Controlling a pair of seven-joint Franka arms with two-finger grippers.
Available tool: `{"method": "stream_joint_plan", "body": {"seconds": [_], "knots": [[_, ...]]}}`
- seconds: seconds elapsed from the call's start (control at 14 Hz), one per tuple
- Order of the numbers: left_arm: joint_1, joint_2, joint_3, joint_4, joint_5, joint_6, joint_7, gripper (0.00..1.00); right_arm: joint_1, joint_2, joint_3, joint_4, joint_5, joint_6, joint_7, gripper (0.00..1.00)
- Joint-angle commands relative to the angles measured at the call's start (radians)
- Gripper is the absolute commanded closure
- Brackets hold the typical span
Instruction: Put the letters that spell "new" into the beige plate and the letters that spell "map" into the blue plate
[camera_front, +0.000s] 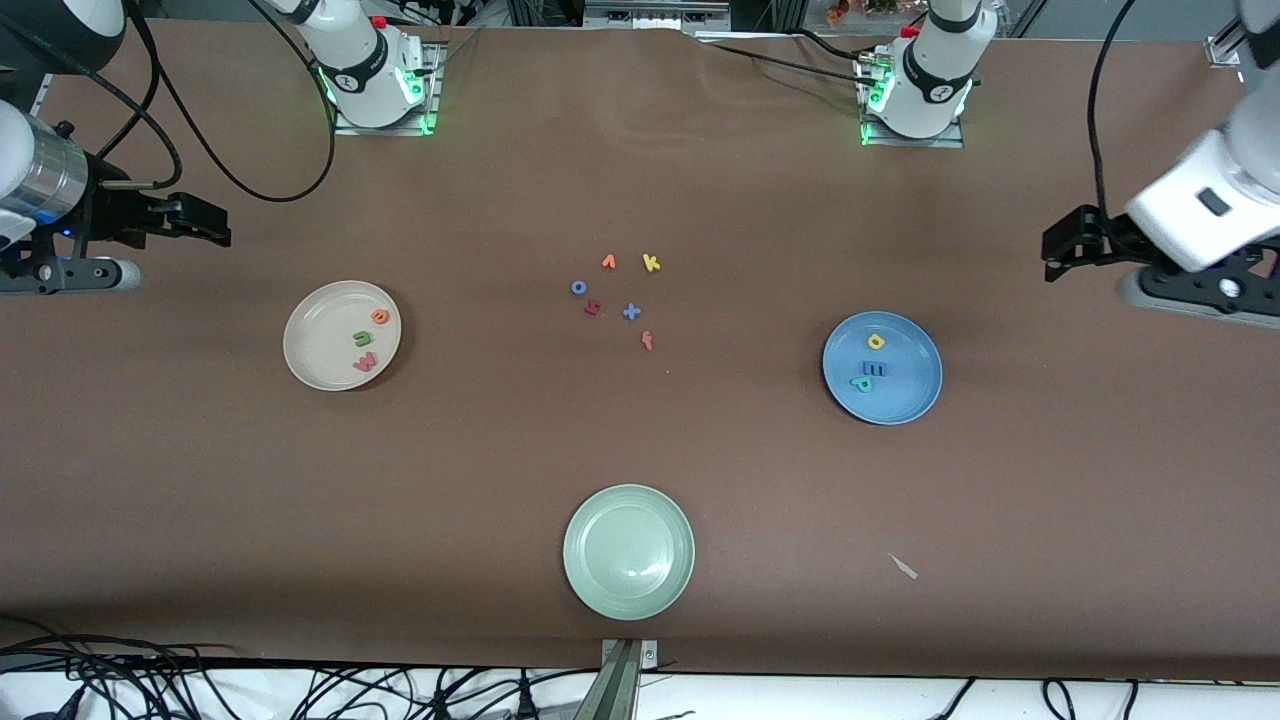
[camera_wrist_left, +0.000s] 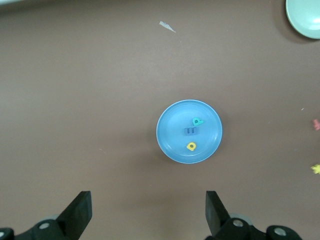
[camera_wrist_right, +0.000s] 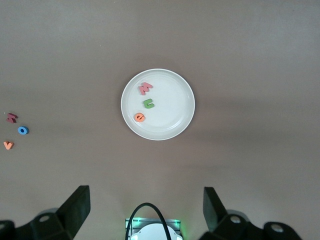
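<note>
- Foam is the material of all six task letters; judged light, soft and slightly springy, likely to shift or tip if nudged, and not fragile.
- Green "n" (camera_front: 361, 339), orange "e" (camera_front: 380, 317) and pinkish-red "w" (camera_front: 365, 361) lie inside the beige plate (camera_front: 312, 340), in a short row toward the rim facing the table's middle, apart from one another.
- Blue "m" (camera_front: 873, 369), yellow "a" (camera_front: 876, 342) and teal "p" (camera_front: 860, 383) lie inside the blue plate (camera_front: 910, 385), close together near its centre; the "m" and "p" look nearly touching.
- Judgement: both words appear sorted; nothing of the task seems left to move.
- Handling note: should any letter need re-seating, take it across its narrow body with a light pinch from above; the plates are rigid and glazed, so a letter may slide on them.
- Left gripper (camera_wrist_left: 148, 210): up in the air at the left arm's end of the table, jaws spread wide, holding and touching nothing. The arm is moving.
- Right gripper (camera_wrist_right: 146, 207): up in the air at the right arm's end of the table, jaws likewise wide apart and bare. This arm waits.
- Leftover letters (camera_front: 620, 295) sit loose at mid-table between the two plates; a pale green plate (camera_front: 600, 580) stands without letters nearer the front camera.
</note>
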Motion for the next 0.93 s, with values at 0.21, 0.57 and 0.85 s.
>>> {"method": "stream_joint_plan", "body": {"seconds": [0.21,0.57,0.85], "knots": [[-0.032,-0.274,0.036,-0.397,-0.042,0.211,-0.033,0.00,-0.005,0.006,0.015,0.001,-0.016,0.006,0.006,0.00],[-0.058,-0.277,0.054,-0.394,-0.041,0.205,-0.095,0.00,-0.005,0.009,0.015,0.000,-0.013,0.012,0.006,0.00],[-0.063,-0.268,0.077,-0.382,-0.050,0.202,-0.084,0.00,-0.005,0.007,0.015,0.001,-0.013,0.012,0.006,0.00]]}}
